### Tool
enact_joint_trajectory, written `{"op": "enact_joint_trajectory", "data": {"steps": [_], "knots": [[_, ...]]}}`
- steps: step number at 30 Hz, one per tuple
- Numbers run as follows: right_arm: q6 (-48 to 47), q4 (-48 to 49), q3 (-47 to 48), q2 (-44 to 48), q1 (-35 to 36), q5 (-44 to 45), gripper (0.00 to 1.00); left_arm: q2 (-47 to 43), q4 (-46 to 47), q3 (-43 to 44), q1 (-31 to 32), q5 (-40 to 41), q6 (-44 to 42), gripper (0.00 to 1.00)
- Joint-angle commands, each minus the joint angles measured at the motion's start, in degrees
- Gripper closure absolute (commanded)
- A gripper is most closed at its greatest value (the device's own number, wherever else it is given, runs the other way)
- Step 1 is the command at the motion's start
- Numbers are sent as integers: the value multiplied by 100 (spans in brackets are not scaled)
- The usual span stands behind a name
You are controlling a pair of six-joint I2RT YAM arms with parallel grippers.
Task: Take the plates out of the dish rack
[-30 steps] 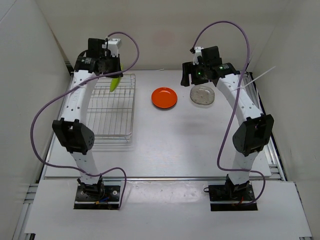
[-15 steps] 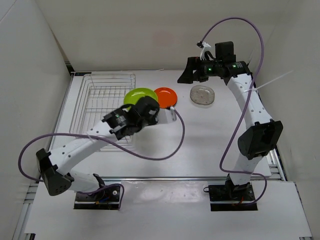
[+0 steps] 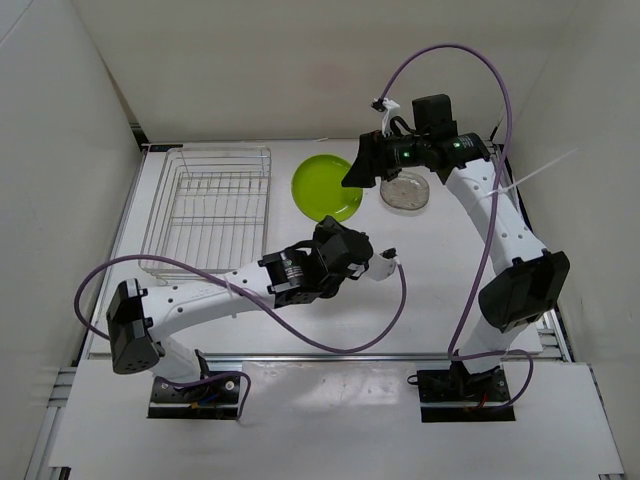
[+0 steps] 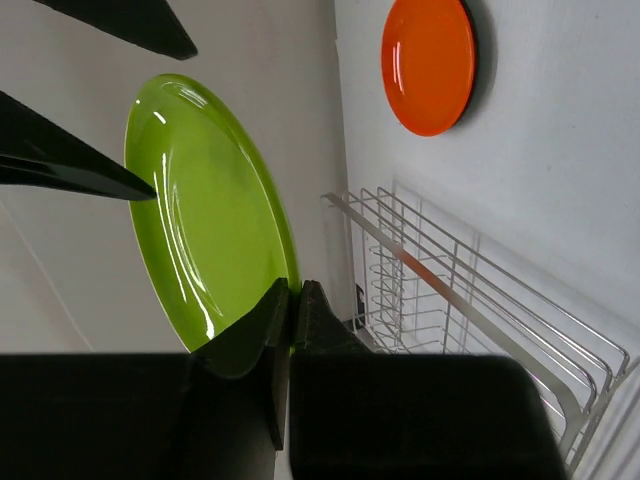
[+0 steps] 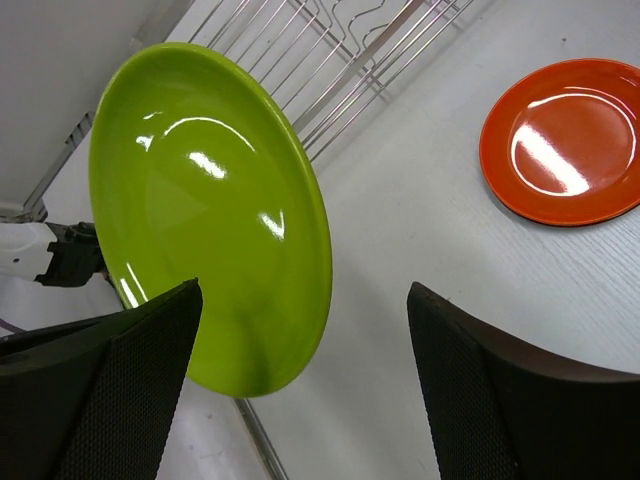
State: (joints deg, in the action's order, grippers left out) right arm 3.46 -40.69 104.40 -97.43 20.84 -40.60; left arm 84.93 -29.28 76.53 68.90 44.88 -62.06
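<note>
My left gripper [image 4: 293, 291] is shut on the rim of the lime green plate [image 4: 200, 215] and holds it tilted in the air. In the top view this plate [image 3: 328, 187] hangs right of the silver wire dish rack [image 3: 210, 205], with the left gripper [image 3: 336, 226] at its near edge. My right gripper [image 5: 300, 370] is open, and the green plate [image 5: 210, 210] lies partly between its fingers, apart from both. A red-orange plate [image 5: 565, 140] lies flat on the table; the green plate hides it in the top view. The clear plate [image 3: 405, 192] rests under the right arm.
White walls close in the table on the left, back and right. The left arm [image 3: 230, 290] stretches low across the table's middle, trailing a purple cable [image 3: 370, 325]. The right gripper [image 3: 355, 172] hovers between the green and clear plates.
The left arm carried the green plate out of the rack and rightward, over the red-orange plate. The right gripper swung slightly left and up to the plate's edge, its jaws wide.
</note>
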Motion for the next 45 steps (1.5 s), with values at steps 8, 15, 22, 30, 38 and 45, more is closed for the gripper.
{"op": "enact_joint_trajectory", "data": {"steps": [8,15,22,30,38,45], "knots": [[-232,-27,89,-4,17,52,52,278,353,345,62,390,-113,88],[-179,-27,-16,163,17,-70,91,340,300,292,62,390,-43,88],[-74,78,-77,215,17,-19,100,446,353,468,9,390,19,88],[899,596,-148,67,-123,2252,100,560,-2833,758,-105,-802,1309,0],[1262,1405,105,-979,-177,3769,100,447,-3456,659,-1483,-1559,2425,0],[1587,1283,1108,-2236,-177,4165,100,-90,-1389,1196,-3373,-718,3050,0]]}}
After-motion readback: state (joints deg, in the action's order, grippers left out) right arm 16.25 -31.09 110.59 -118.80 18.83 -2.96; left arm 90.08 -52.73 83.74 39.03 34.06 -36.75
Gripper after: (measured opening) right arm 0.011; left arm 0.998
